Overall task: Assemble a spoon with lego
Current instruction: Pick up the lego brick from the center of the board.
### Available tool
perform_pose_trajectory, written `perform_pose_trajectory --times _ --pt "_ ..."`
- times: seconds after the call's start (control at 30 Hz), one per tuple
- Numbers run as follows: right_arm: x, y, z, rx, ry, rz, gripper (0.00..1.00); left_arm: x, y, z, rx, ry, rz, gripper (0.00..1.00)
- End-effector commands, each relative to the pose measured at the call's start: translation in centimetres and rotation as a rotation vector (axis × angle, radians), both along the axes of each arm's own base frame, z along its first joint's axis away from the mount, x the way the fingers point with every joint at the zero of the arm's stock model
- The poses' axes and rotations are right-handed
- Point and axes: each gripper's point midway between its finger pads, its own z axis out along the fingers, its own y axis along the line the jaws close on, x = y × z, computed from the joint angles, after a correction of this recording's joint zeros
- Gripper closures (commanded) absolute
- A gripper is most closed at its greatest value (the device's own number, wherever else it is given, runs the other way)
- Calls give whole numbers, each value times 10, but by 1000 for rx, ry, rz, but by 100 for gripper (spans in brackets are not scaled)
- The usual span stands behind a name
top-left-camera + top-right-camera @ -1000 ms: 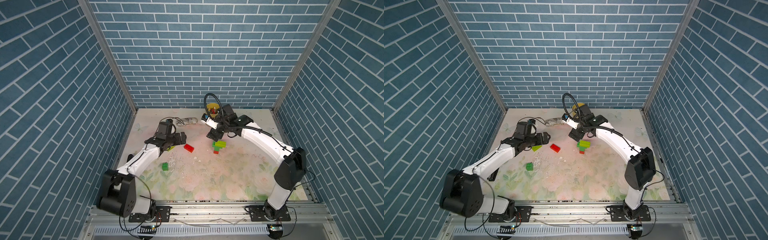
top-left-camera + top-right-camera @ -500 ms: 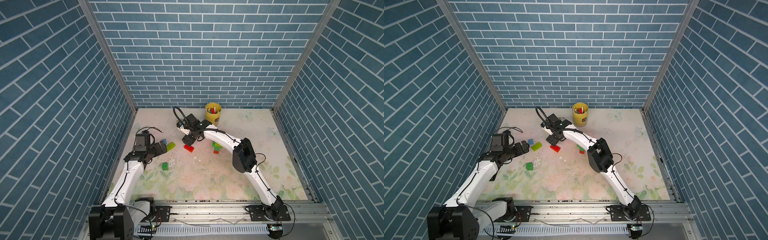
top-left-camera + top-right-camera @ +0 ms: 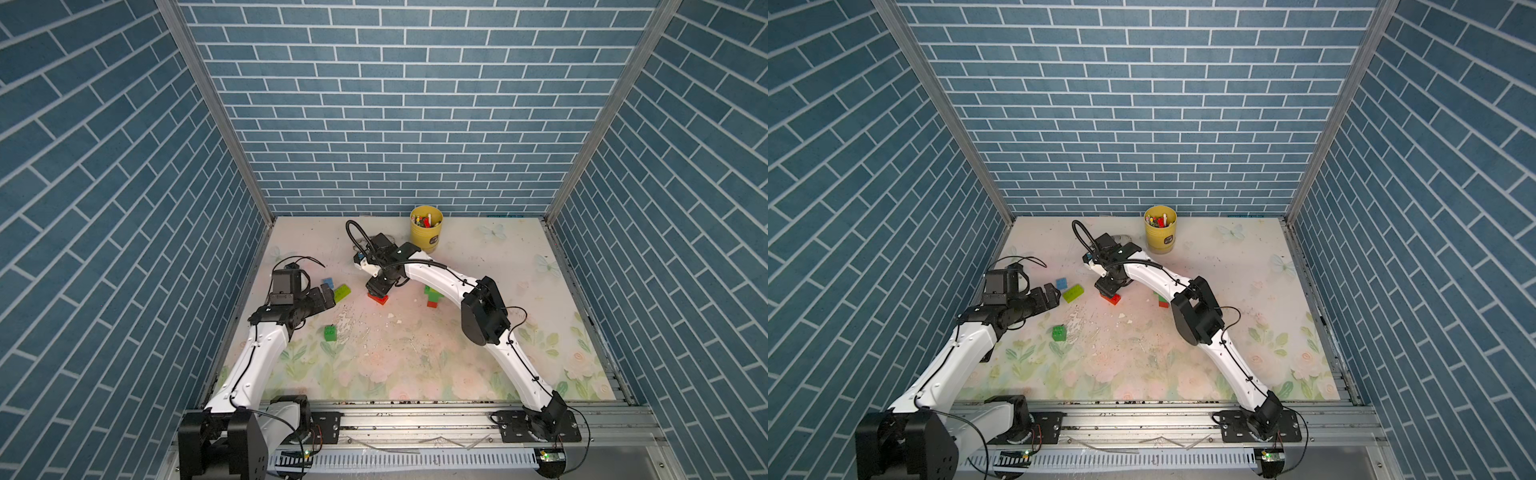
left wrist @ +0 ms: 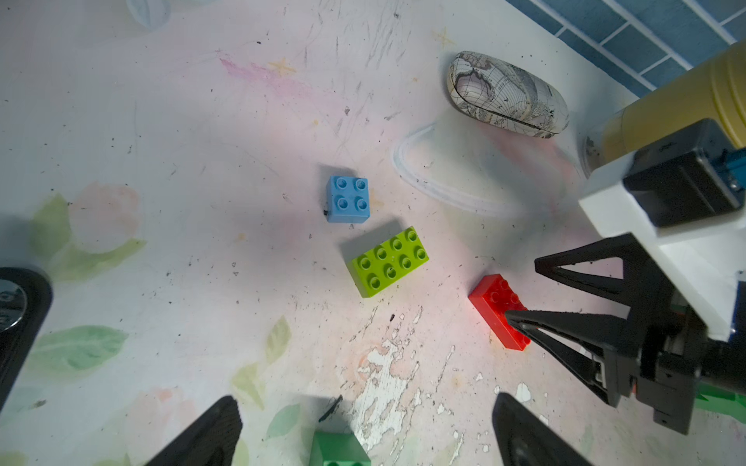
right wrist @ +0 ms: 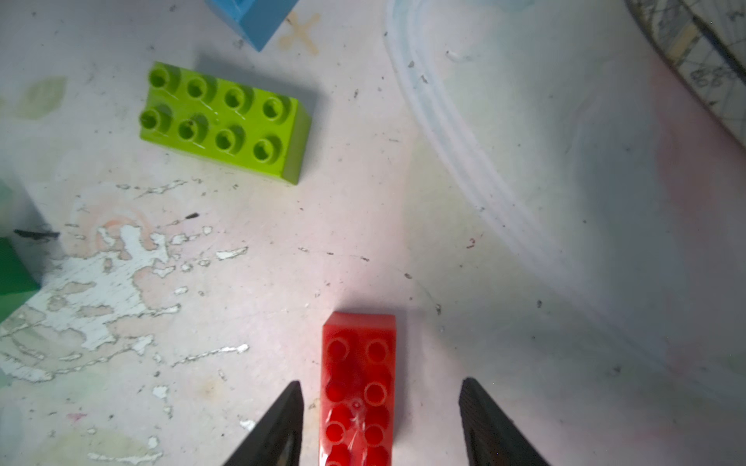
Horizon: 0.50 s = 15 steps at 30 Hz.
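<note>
**Where the bricks lie**

My right tool [image 5: 380,382] straddles one oblong brick [image 5: 358,363]. To its left lies another oblong brick [image 5: 222,121], with a square brick [image 4: 348,198] just behind that. A second square brick [image 3: 331,332] sits nearer the front of the worktop [image 3: 415,357]. Stacked bricks [image 3: 432,296] lie to the right, and the cup [image 3: 426,228] stands at the back.

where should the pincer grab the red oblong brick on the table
Pinch the red oblong brick across its two long side walls, mid-length, coming down from above: it lies flat, studs up, and only its narrow width suits the jaws.
</note>
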Motion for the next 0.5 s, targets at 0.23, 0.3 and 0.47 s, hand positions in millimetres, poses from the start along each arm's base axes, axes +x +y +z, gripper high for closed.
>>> perform_pose_trajectory --times 0.23,0.3,0.47 --pt "-13 -1 -25 -59 35 -4 41 1 0 -3 -16 -3 1 1" --pt "-13 -2 -28 -69 31 -1 42 1 -1 -2 -17 -5 1 1" --pt "-14 -4 -33 -86 29 3 47 1 -1 -2 -17 -5 0 1"
